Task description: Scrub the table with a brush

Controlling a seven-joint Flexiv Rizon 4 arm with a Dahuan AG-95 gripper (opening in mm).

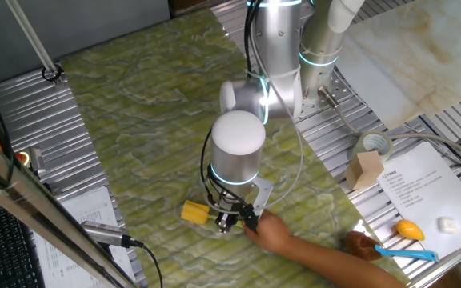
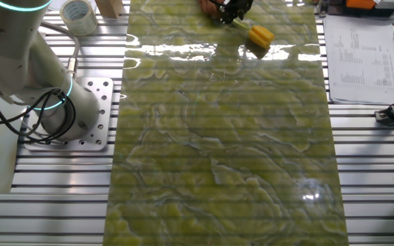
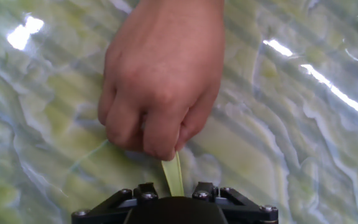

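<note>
1. End effector (image 1: 232,219): lowered close to the tabletop (image 1: 150,120) at its near edge in one fixed view; its fingers are partly apart.
2. Brush (image 1: 195,212): its yellow head lies on the tabletop just left of the end effector; the thin yellow-green handle runs under the end effector.
3. Human hand (image 3: 160,74): closed around the handle's end, knuckles toward the camera in the hand view.
4. Blue-handled brush (image 1: 390,251), tape roll (image 1: 373,146), and printed sheet (image 1: 422,192): on the ribbed metal at right, well apart from the brush.
</note>
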